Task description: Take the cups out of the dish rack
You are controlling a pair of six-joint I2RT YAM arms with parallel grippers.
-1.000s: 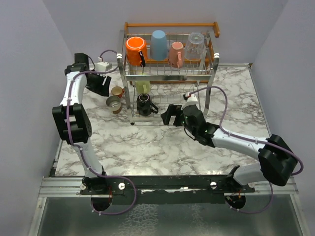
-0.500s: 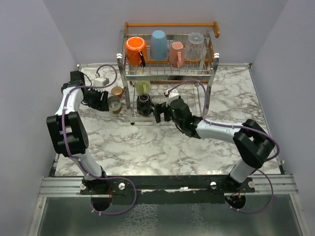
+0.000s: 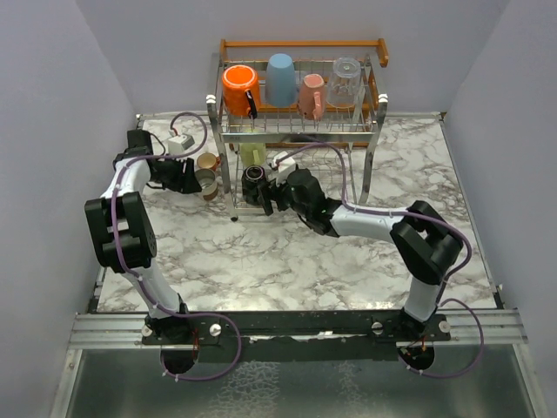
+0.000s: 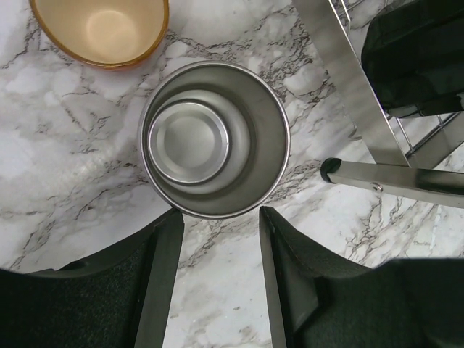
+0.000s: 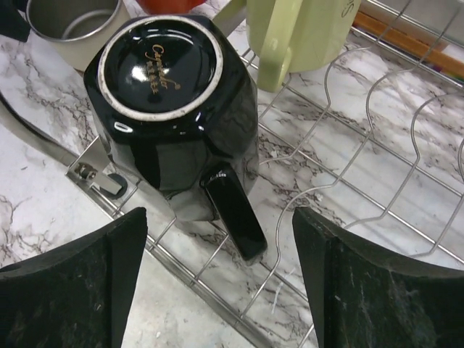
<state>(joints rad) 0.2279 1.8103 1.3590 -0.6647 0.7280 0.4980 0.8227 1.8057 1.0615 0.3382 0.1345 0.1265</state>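
Right, from the top camera I see the dish rack (image 3: 374,131) at the middle of the bench's far edge. Its upper tier carries a row of four, left to right: an orange mug (image 3: 238,87), a light blue cup (image 3: 279,78), a pink mug (image 3: 312,96) and a clear glass (image 3: 345,83).

On the lower tier a pale yellow mug (image 3: 252,155) stands behind a black mug (image 5: 174,101), near the rack's left leg. My right wrist view shows the black mug upside down on the wires, base up, its long axis roughly vertical. Its handle sticks out toward my right gripper (image 5: 217,217). That gripper's fingers are spread wide to either side of the handle and touch nothing.

Just left of the rack, toward the bench's left edge, a steel-lined cup (image 4: 214,138) stands upright on the marble, mouth up. A small orange cup (image 4: 101,29) sits just beyond it, also mouth up. My left gripper (image 4: 220,217) is partly open, its fingertips (image 4: 170,225) just short of the steel-lined cup's rim. The rack's steel leg (image 4: 348,65) stands close on the right.
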